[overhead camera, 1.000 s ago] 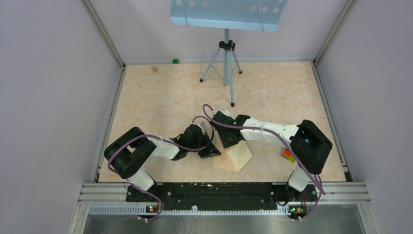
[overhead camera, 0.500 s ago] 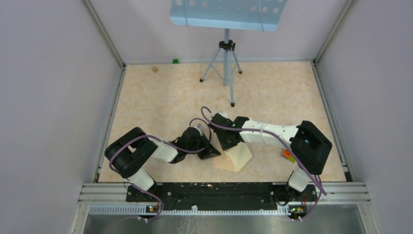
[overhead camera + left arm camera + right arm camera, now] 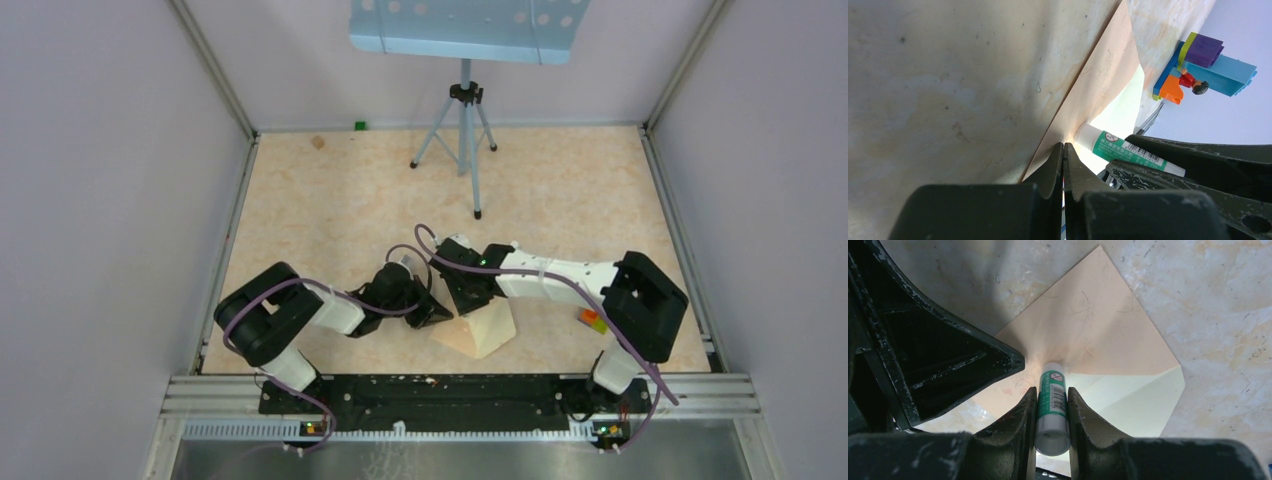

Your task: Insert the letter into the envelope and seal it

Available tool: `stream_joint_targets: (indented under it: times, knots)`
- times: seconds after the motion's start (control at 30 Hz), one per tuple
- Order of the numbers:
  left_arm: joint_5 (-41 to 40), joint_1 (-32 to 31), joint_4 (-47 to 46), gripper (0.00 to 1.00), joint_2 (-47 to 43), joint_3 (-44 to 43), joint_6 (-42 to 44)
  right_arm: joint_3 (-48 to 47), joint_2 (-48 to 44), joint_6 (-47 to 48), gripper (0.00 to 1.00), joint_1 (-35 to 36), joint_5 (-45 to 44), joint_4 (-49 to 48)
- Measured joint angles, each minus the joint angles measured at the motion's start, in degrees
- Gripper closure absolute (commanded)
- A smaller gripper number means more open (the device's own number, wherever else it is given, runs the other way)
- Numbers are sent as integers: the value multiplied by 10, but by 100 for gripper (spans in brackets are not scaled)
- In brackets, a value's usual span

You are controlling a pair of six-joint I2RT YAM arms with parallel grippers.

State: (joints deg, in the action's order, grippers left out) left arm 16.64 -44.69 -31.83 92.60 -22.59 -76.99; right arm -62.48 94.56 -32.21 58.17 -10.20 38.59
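The tan envelope [image 3: 1088, 325] lies flat with its flap open. The pale cream part is its own folded paper. My right gripper [image 3: 1051, 390] is shut on a green-and-white glue stick [image 3: 1052, 407], whose tip touches the tan flap near the fold. My left gripper [image 3: 1063, 145] is shut with nothing between its fingers. Its tips rest on the flap's edge [image 3: 1100, 90], right beside the glue stick [image 3: 1118, 148]. From above, both grippers [image 3: 440, 312] [image 3: 468, 298] meet over the envelope [image 3: 455, 338] near the table's front middle.
A stack of coloured toy bricks [image 3: 591, 318] [image 3: 1205, 65] sits just right of the envelope, by the right arm's elbow. A music stand on a tripod [image 3: 463, 130] stands at the back centre. Grey walls enclose the table on three sides.
The right gripper with the glue stick has slid slightly toward the near edge along the flap. The envelope has shifted a little with it. The left gripper has barely moved.
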Motion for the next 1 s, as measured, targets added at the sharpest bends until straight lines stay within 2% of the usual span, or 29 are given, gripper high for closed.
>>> stream_joint_targets:
  times: [0.3, 0.6, 1.0]
  knots:
    - [-2, 0, 5, 100, -3, 0, -5, 2, -1, 0, 100, 10, 0, 0]
    - [-13, 0, 71, 100, -51, 3, 30, 11, -8, -4, 100, 11, 7, -5]
    - [22, 0, 19, 100, -12, 3, 12, 13, -9, -9, 100, 18, 10, -7]
